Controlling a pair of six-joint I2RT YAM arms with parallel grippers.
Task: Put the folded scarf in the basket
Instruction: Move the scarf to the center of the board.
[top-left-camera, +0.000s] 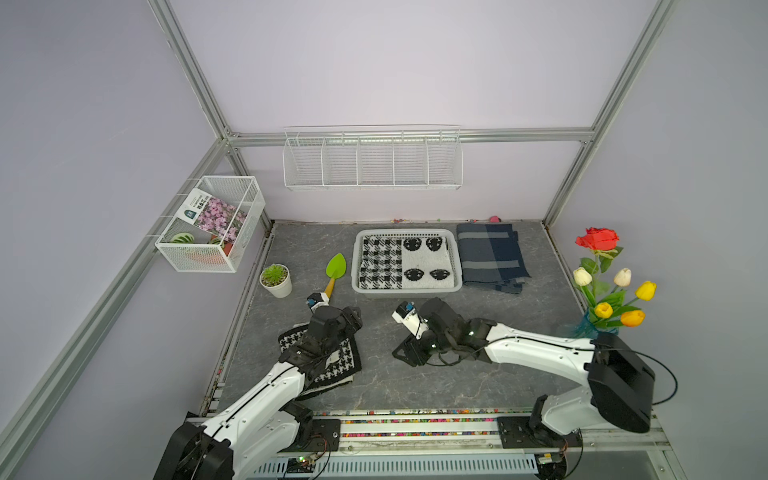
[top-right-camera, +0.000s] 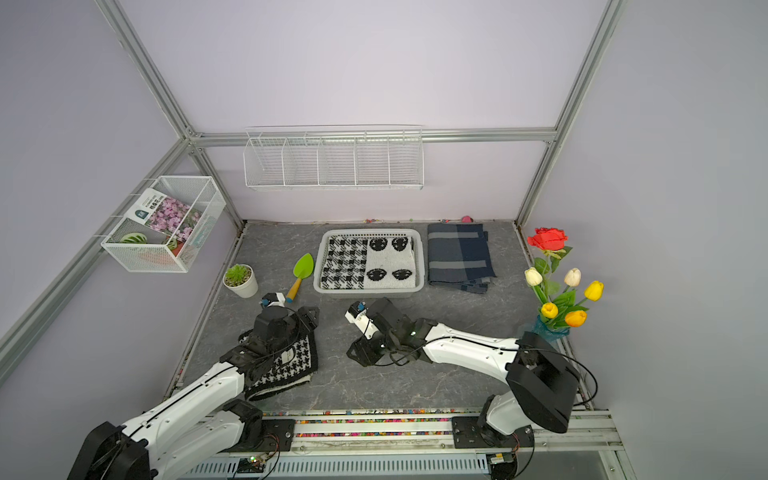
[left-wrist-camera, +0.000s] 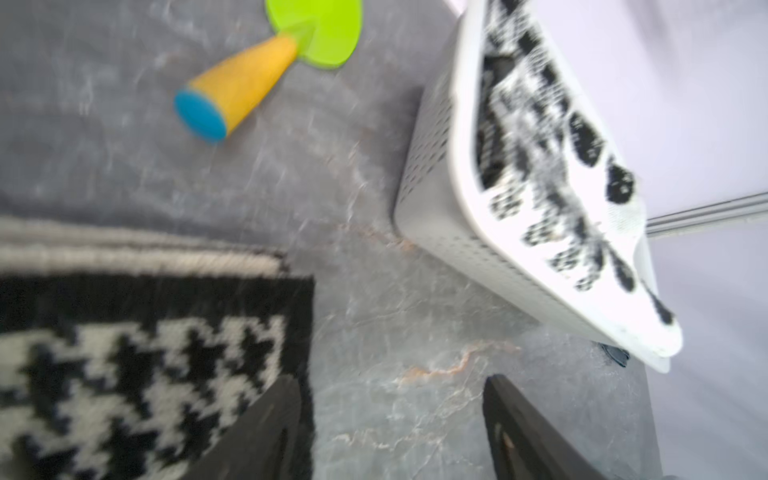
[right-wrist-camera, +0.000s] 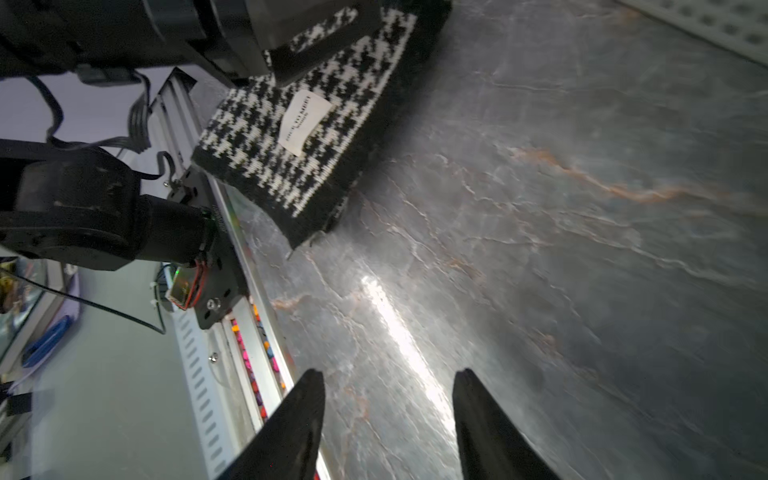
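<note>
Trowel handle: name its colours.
Yellow-orange trowel handle with a blue end cap, clearest in the left wrist view.

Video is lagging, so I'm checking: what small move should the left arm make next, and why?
Likely slide the left claw sideways over the houndstooth scarf and lower it: the claw is open and empty, beside that scarf's edge, and the scarf lies outside the basket.

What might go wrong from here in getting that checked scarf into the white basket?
1. The open left fingers stand at the edge of the houndstooth scarf; pinching only the top layer could unfold it.
2. The basket already holds a patterned scarf, so a second may sit above the rim.
3. The green trowel lies beside the basket and might get knocked.
</note>
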